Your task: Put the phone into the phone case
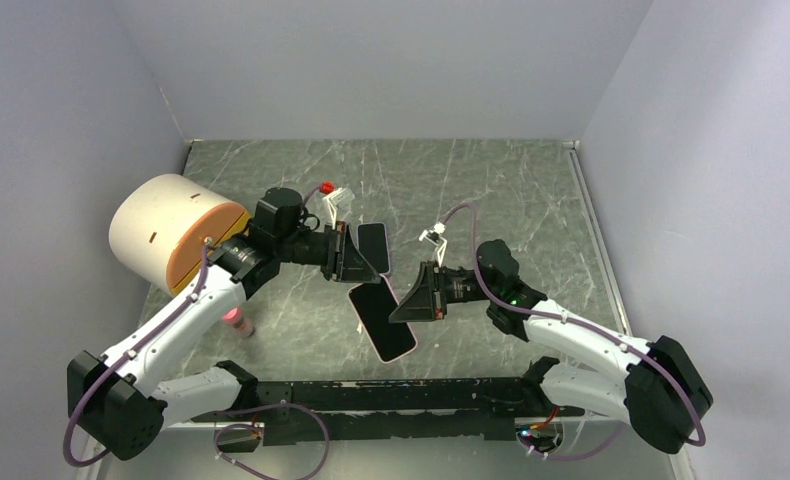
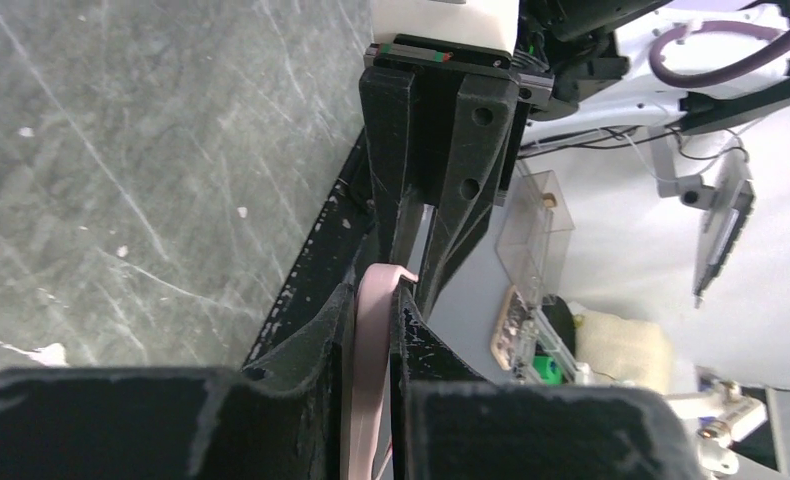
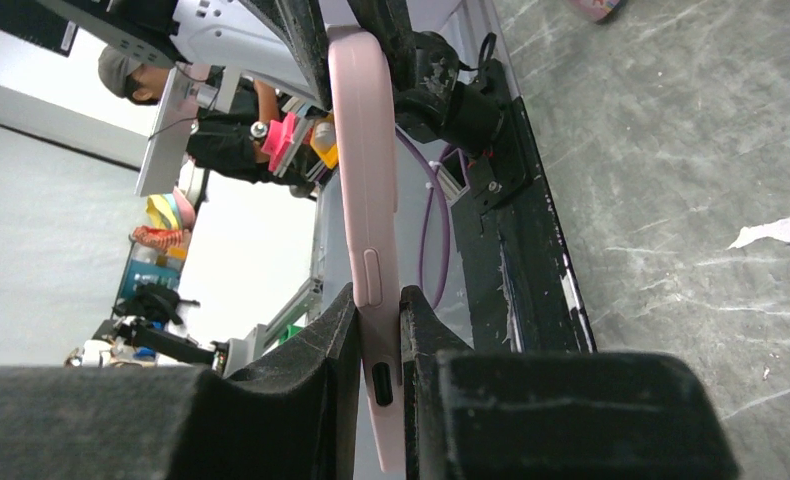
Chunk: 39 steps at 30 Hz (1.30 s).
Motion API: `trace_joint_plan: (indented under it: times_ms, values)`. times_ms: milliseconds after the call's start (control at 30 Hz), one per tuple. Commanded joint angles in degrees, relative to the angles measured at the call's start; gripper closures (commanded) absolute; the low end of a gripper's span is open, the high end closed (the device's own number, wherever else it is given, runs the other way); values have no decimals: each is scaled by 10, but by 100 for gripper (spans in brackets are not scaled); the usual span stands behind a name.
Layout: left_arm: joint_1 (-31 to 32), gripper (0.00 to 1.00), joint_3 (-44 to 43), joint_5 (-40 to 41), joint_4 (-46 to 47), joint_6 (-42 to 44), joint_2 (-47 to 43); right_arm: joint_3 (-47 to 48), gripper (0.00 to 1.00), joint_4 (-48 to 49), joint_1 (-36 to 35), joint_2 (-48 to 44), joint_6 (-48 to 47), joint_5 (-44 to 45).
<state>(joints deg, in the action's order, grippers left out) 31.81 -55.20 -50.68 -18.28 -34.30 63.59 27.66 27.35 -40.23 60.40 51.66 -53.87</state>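
The pink phone case (image 1: 386,325) hangs tilted above the table, its dark face up; I cannot tell whether that face is a screen or the lining. My left gripper (image 1: 363,272) is shut on its far end; the left wrist view shows the thin pink edge (image 2: 371,340) pinched between my fingers (image 2: 376,300). My right gripper (image 1: 403,305) is shut on its right side; the right wrist view shows the case (image 3: 361,150), with side button and port hole, between my fingers (image 3: 379,300). A dark phone (image 1: 373,245) sits just behind the left gripper.
A large white and orange cylinder (image 1: 176,235) stands at the left, against the left arm. A small pink object (image 1: 237,321) stands on the table near it. A black rail (image 1: 401,395) runs along the near edge. Walls close in on three sides.
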Motion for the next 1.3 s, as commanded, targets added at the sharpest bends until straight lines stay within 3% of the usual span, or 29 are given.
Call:
trace_joint_plan:
  times_ms: [0, 67, 200, 333, 700, 1000, 1267]
  values:
    - [2, 95, -13, 47, -24, 54, -22, 44, 100, -1, 1, 7, 13, 52]
    - [2, 88, -2, 47, -3, 58, -35, 42, 100, 10, 1, 14, 27, 54]
    - [3, 47, -4, 52, 2, 35, -43, 35, 100, 36, 1, 18, 36, 54]
    - [2, 33, -28, 88, -40, 21, -40, 34, 100, 7, 1, -9, 9, 81]
    - [1, 22, -29, 214, -78, -58, -79, 38, 100, -49, 1, -80, -22, 178]
    - [1, 25, -1, 173, -34, -88, -67, -12, 100, 62, 1, -113, 40, 241]
    - [1, 30, 14, 157, 19, -108, -42, -12, 100, 85, 1, -103, 47, 248]
